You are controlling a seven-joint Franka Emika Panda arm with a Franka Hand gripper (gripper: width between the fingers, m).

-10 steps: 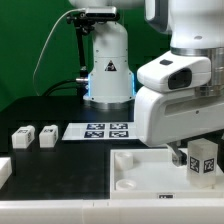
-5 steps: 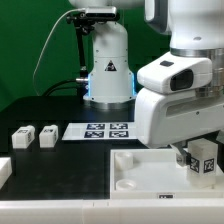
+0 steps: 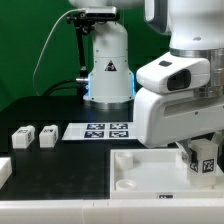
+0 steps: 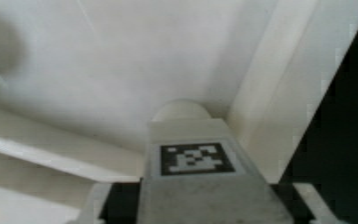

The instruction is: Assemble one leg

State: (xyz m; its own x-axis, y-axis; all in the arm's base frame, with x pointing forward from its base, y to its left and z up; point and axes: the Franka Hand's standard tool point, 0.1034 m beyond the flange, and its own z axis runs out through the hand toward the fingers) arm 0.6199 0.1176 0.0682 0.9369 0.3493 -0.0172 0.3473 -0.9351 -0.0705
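Item: my gripper, fingers clamped on the leg, held upright over the tabletop tray near its corner at the exterior view's right. Step in hand, as I judge it: seating the leg in a corner socket. Advice: keep it vertical, centre before pressing, turn gently. Wrist view: tag face and rounded leg tip against the tray's inner wall; socket not discernible. Exterior view only: two spare legs, the marker board.
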